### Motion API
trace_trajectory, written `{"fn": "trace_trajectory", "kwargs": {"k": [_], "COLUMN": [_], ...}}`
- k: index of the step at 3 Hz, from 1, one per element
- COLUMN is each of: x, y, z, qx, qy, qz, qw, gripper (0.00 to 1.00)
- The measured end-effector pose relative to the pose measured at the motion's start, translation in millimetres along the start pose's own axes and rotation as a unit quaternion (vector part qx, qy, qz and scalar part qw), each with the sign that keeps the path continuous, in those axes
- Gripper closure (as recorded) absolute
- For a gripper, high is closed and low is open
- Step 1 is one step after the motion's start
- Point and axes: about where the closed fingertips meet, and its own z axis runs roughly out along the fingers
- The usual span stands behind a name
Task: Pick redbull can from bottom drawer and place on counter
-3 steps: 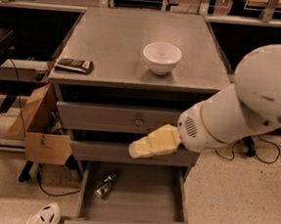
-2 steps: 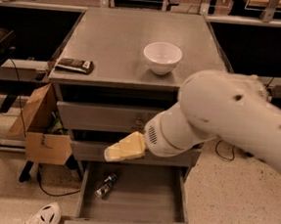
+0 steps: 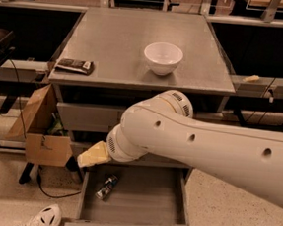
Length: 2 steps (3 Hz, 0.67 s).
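From where I stand, a cardboard box (image 3: 41, 132) leans at the far left beside the cabinet. Above it, a flat dark packet (image 3: 74, 65) lies at the counter's (image 3: 118, 36) near-left corner. The gripper (image 3: 78, 161) hangs just outside the rear-left corner of the open bottom drawer (image 3: 144, 199). Whether its jaws are spread or pressed together I cannot tell.

The redbull can (image 3: 107, 187) lies on its side on the drawer floor, close to the left wall, at roughly five o'clock from the gripper and not touched by it. Further right, a white bowl (image 3: 162, 58) stands on the surface, right of centre. The thick white arm (image 3: 202, 150) stretches off toward three o'clock.

The step in hand looks like the reach down to the can. To do it well, I'd say:

- The gripper should drop toward five o'clock and come in from above.
- The jaws should be set across the can's narrow body, not along its length.
- It should stay off the left wall, because a nudged can would roll.
- A straight lift clear of the upper drawers should come before the swing to the bare patch between packet and bowl.
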Motion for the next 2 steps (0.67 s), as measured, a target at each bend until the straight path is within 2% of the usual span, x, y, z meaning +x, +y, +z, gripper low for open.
{"fn": "trace_trajectory", "kwargs": {"k": [1,2], "x": [0.0,0.2], "y": [0.0,2.5], "z": [0.0,3.6], "qx": [0.000,0.003], "qy": [0.000,-0.011], "qz": [0.000,-0.014], "qw": [1.0000,0.9998], "gripper": [0.00,0.00]}}
